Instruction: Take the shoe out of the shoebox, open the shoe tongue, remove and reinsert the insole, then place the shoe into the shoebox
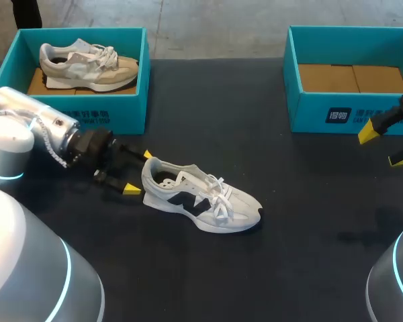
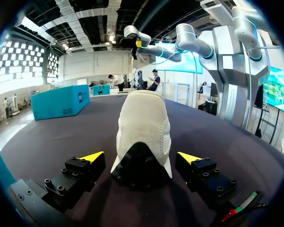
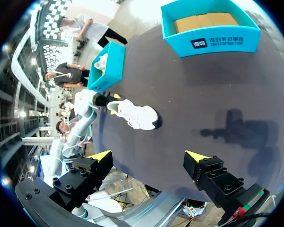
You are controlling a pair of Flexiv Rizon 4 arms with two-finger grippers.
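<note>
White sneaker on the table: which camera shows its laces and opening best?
Head view: the white sneaker lies side-on, laces and opening plain. Left wrist view shows only its heel between open jaws; right wrist view shows it small, distant.

The shoe [image 1: 201, 201] lies mid-table [image 1: 302, 241], heel between my left gripper's [image 1: 139, 172] spread fingers; left shoebox [image 1: 121, 111] behind it, right shoebox [image 1: 309, 114] far right.

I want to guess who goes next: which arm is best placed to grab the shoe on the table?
Left. Its open fingers flank the white shoe's heel; the right arm's fingers hang high, far from it.
</note>
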